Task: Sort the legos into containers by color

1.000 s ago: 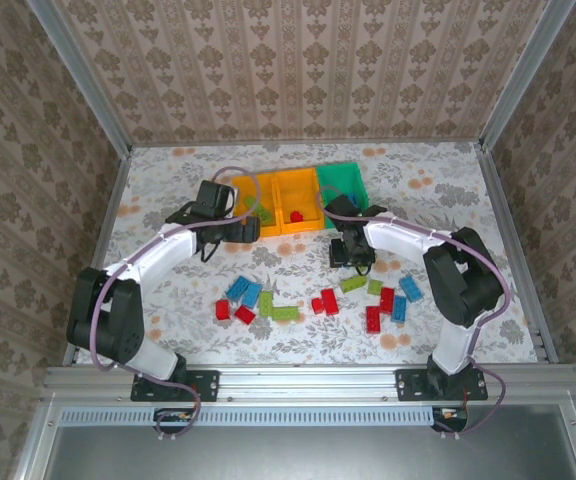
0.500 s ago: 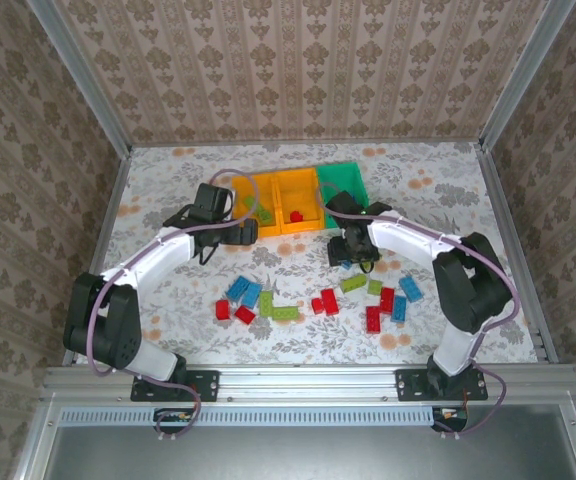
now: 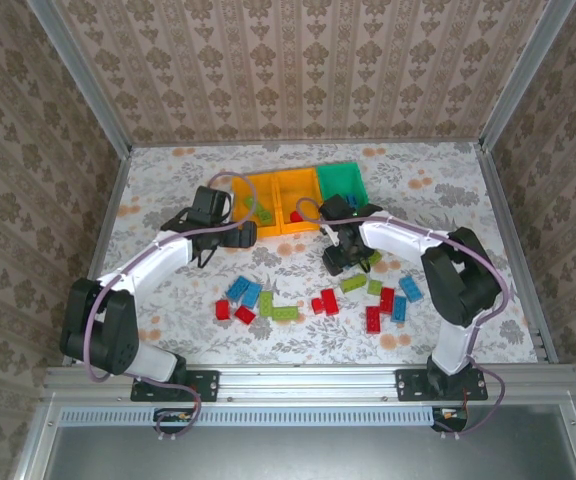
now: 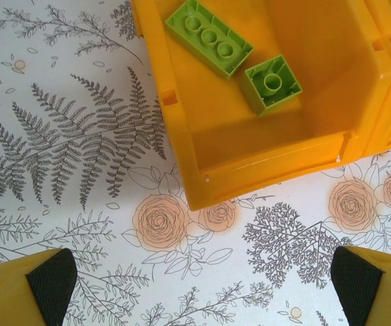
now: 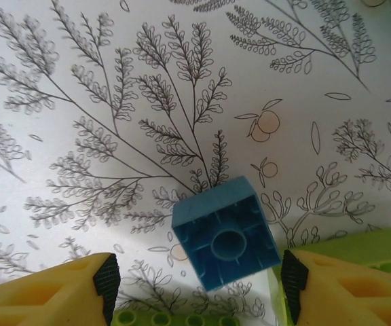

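Now | left jaws wide apart, wrist view: green legos [image 4: 210, 39] in orange bin [image 4: 270, 166] | right jaws parted, blue lego [image 5: 225, 233] between

legos [image 3: 373, 318] lie scattered just short of three joined containers [image 3: 288, 188].

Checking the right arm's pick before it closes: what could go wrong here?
1. The blue brick lies skewed, underside up, between the open fingers of the right gripper; closing may catch its corners and spin it out.
2. A lime green brick sits right beside one finger, so it could be nudged or pinched along.
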### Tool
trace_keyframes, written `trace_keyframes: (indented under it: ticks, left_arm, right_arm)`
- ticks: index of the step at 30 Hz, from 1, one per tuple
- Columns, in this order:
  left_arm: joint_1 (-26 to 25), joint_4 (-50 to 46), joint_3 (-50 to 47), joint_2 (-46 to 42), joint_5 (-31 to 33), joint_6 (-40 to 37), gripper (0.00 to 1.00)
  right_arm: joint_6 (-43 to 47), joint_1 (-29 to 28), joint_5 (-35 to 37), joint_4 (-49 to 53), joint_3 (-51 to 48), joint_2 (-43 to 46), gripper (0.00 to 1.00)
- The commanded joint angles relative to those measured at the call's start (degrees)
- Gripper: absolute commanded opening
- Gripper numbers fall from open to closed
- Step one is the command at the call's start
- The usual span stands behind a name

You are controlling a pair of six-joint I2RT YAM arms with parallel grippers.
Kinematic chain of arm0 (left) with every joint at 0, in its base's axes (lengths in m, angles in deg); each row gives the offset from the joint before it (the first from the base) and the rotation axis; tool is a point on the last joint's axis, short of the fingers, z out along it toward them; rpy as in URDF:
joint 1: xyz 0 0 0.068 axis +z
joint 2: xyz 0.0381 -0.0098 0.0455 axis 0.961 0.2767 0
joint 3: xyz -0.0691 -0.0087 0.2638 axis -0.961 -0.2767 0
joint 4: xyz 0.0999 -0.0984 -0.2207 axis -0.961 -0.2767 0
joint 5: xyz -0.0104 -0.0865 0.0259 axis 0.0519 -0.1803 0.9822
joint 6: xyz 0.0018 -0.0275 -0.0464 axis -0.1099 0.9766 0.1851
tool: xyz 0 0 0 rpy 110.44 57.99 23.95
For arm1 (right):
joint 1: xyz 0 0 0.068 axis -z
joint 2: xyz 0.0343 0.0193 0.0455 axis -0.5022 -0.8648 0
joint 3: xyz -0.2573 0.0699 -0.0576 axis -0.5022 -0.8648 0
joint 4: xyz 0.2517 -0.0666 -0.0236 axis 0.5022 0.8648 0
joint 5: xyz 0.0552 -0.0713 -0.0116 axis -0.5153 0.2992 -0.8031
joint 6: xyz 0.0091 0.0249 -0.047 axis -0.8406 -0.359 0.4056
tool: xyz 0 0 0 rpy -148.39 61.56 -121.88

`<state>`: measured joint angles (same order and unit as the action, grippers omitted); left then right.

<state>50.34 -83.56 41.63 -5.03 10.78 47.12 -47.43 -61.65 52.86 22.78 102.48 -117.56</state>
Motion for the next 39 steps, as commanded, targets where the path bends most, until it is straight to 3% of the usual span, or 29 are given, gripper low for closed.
trace_keyframes:
  ticks: [1,13,20,23,28,31,39]
  left_arm:
    - [0.2,1.0,-0.9,-1.4,-0.4,1.1,1.0]
    - [0.3,0.8,-2.0,-2.1,0.0,1.4,1.0]
    - [0.3,0.7,-2.0,-2.0,-0.2,1.5,1.0]
    - [0.2,0.5,-2.1,-2.1,0.1,1.6,1.0]
    - [0.2,0.6,-2.6,-2.2,0.1,1.6,1.0]
    - [0.1,0.5,-2.6,-2.3,0.1,1.6,1.0]
    - [0.0,-0.4,-3.7,-3.3,0.9,0.8,1.0]
  right_arm:
    - [4.6,0.6,-0.7,-1.2,2.4,-2.6,0.66]
    - [4.8,1.4,-1.1,-3.1,1.9,-5.1,0.51]
    - [4.6,1.4,-2.9,-4.5,3.6,-5.5,0.52]
    - [5.3,1.4,-3.0,-3.8,4.3,-6.6,0.44]
    - [4.8,1.3,-3.1,-4.2,4.2,-5.9,0.21]
    - [3.1,1.7,-3.3,-5.8,3.6,-3.2,0.17]
    - [-11.4,11.6,-13.8,-14.8,3.9,3.4,0.14]
